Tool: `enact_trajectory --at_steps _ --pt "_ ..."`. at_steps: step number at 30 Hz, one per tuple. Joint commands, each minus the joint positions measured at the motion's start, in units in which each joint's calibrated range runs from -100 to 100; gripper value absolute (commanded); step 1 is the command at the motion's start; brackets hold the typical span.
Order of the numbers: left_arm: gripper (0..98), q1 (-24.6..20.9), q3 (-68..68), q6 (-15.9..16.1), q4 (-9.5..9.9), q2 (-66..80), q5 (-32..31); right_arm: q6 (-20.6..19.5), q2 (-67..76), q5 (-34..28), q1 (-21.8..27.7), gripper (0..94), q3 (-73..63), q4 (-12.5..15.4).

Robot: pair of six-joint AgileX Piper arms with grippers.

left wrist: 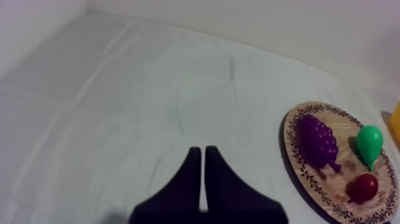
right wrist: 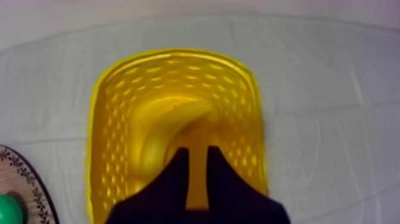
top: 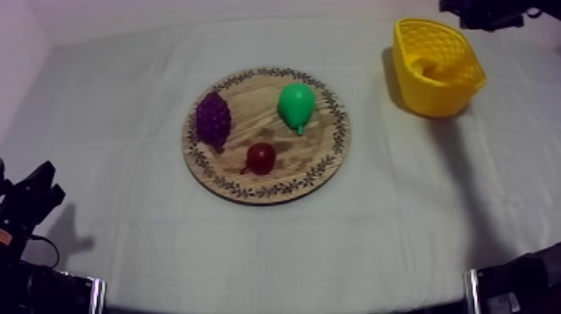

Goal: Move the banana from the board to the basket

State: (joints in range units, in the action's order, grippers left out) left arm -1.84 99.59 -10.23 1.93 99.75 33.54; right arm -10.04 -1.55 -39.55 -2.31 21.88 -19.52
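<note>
Both right gripper [right wrist: 197, 152] jaws are closing above the banana [right wrist: 163, 128] in the yellow basket [right wrist: 110, 119]; release seemingly finished, a straight lift-off likely following.

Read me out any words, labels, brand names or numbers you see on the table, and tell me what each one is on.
None: there is no readable text anywhere. The wooden board has a rim of ornament, not letters, and the yellow basket carries no label.
</note>
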Motion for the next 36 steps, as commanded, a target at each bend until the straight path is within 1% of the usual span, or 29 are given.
enact_trajectory --at_steps 1,4,6,8,10,14,15,17,21,22,24,28,30,33,36 --pt "0.0 -0.01 -0.04 0.0 0.0 0.0 0.01 -0.67 16.31 8.07 0.17 1.5 19.21 -0.05" --pt "0.0 -0.01 -0.04 0.0 0.0 0.0 0.01 -1.11 27.36 16.31 0.83 0.7 33.39 -0.03" --pt "0.0 -0.01 -0.04 0.0 0.0 0.0 0.01 -0.14 34.64 20.65 1.07 0.5 42.4 1.07" --pt "0.0 -0.01 -0.04 0.0 0.0 0.0 0.01 1.2 41.8 23.36 1.18 0.3 50.33 2.54" --pt "0.0 -0.01 -0.04 0.0 0.0 0.0 0.01 3.04 48.76 25.77 1.64 0.3 57.42 4.66" --pt "0.0 -0.01 -0.04 0.0 0.0 0.0 0.01 9.26 61.21 29.12 2.56 0.3 69.5 10.6" --pt "0.0 -0.01 -0.04 0.0 0.0 0.0 0.01 10.44 63.94 29.54 2.74 0.3 71.92 11.51" --pt "0.0 -0.01 -0.04 0.0 0.0 0.0 0.01 13.25 69.16 27.89 2.81 0.2 74.85 14.17" --pt "0.0 -0.01 -0.04 -0.02 0.0 0.0 0.01 22.35 78.43 21.33 3.18 0.2 77.09 23.41" --pt "0.0 -0.01 -0.04 -0.01 0.0 0.0 0.01 23.46 80.53 19.25 3.47 0.2 77.33 24.6" --pt "0.0 -0.01 -0.04 -0.01 0.0 0.0 0.01 23.62 84.26 14.96 4.0 0.2 77.62 25.16" --pt "0.0 -0.01 -0.04 0.01 0.0 0.0 0.01 20.78 89.72 8.65 4.33 0.2 77.83 23.63" --pt "0.0 -0.01 -0.04 -0.01 0.0 0.0 0.01 18.7 92.06 6.55 4.6 0.2 77.83 22.57" --pt "0.0 -0.01 -0.04 0.02 0.0 0.0 0.01 16.0 95.21 4.16 5.22 0.3 77.8 21.79" --pt "0.0 -0.01 -0.04 0.0 0.0 0.0 0.01 15.3 96.53 3.3 5.52 3.0 77.79 21.41"
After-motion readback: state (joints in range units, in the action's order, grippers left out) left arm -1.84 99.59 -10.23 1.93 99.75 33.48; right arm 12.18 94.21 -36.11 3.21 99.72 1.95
